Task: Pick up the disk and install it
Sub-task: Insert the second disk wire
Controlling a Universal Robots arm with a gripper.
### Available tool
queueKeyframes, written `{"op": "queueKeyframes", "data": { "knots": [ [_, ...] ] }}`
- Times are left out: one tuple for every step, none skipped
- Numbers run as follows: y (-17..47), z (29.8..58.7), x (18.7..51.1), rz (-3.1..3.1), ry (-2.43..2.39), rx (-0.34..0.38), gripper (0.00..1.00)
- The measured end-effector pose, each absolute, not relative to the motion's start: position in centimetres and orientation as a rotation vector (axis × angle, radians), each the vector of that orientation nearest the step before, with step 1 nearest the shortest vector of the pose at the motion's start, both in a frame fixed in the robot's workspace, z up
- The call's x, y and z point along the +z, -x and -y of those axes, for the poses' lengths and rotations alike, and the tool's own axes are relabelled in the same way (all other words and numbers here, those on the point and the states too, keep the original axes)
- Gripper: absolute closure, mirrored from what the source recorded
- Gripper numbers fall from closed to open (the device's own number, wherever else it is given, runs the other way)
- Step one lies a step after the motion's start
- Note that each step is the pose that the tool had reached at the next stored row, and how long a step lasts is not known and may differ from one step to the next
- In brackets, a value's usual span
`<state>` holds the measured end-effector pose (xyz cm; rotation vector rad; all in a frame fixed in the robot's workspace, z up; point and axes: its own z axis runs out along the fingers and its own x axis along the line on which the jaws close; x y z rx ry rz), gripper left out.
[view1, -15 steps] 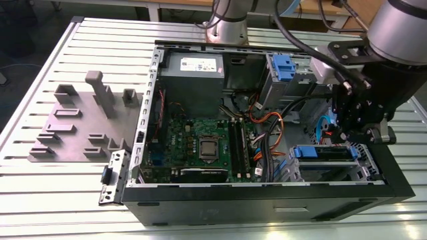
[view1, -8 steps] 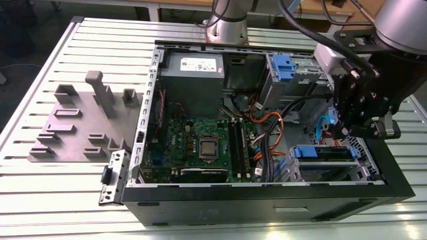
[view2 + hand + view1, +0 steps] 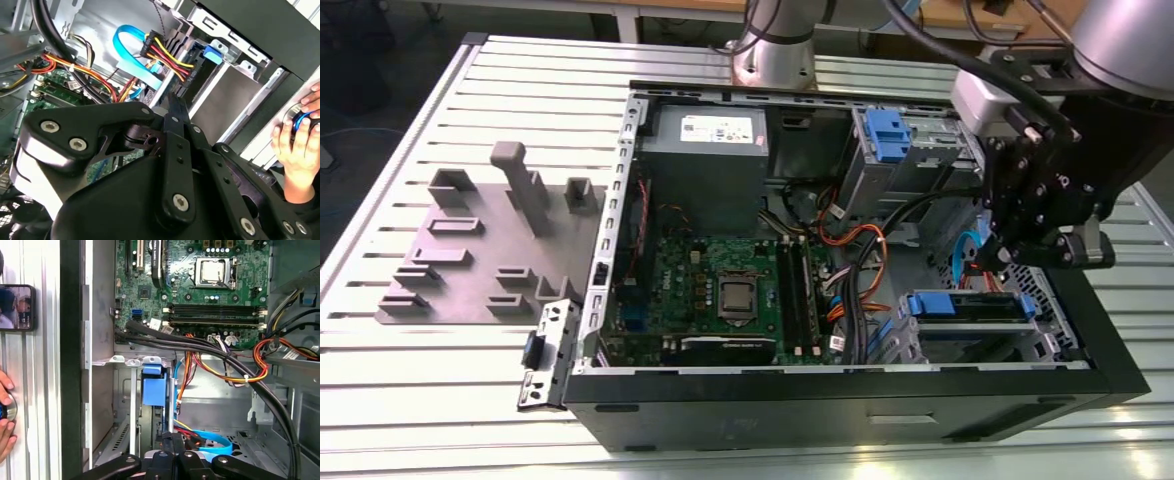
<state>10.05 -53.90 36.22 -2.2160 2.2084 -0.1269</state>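
The disk (image 3: 967, 305) lies in the drive cage at the lower right of the open computer case. Its bright blue carrier bracket frames a strip of grey drive. The first wrist view shows the blue bracket end (image 3: 152, 386) standing in the cage slot, and the second wrist view shows it as a blue tab (image 3: 215, 52). Most of the drive body is hidden by the cage. My gripper (image 3: 998, 262) hangs just above the disk, apart from it. Its fingertips (image 3: 172, 439) (image 3: 175, 104) are shut together with nothing between them.
Bundled black, orange and yellow cables (image 3: 220, 352) and a light-blue flat cable (image 3: 130, 45) run beside the cage. A second blue latch (image 3: 887, 135) sits in the upper bay near the grey power supply (image 3: 707, 130). A person's hand (image 3: 295, 142) rests outside the case wall. A grey fixture plate (image 3: 467, 250) lies at the exterior view's left.
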Motion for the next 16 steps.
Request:
{"op": "queueKeyframes", "data": {
  "knots": [
    [-10.1, 53.8, 36.2, -2.209, 2.216, -0.126, 0.89],
    [-10.1, 53.7, 36.3, -2.209, 2.216, -0.126, 0.89],
    [-10.1, 53.6, 36.4, -2.209, 2.216, -0.126, 0.89],
    [-10.1, 53.5, 36.4, -2.209, 2.217, -0.125, 0.89],
    [-10.1, 53.4, 36.5, -2.210, 2.217, -0.124, 0.89],
    [-10.2, 53.3, 36.6, -2.211, 2.218, -0.122, 0.89],
    [-10.2, 53.3, 36.6, -2.213, 2.220, -0.118, 0.89],
    [-10.3, 53.2, 36.6, -2.215, 2.222, -0.114, 0.89],
    [-10.4, 53.2, 36.6, -2.218, 2.225, -0.107, 0.89],
    [-10.5, 53.1, 36.6, -2.221, 2.228, -0.101, 0.89],
    [-10.6, 53.0, 36.6, -2.224, 2.231, -0.095, 0.89],
    [-10.6, 52.9, 36.6, -2.227, 2.234, -0.089, 0.89],
    [-10.7, 52.8, 36.6, -2.230, 2.236, -0.083, 0.89],
    [-10.8, 52.7, 36.6, -2.232, 2.238, -0.079, 0.89],
    [-10.9, 52.6, 36.6, -2.235, 2.240, -0.074, 0.89],
    [-10.9, 52.6, 36.6, -2.238, 2.240, -0.071, 0.89]
  ]
}}
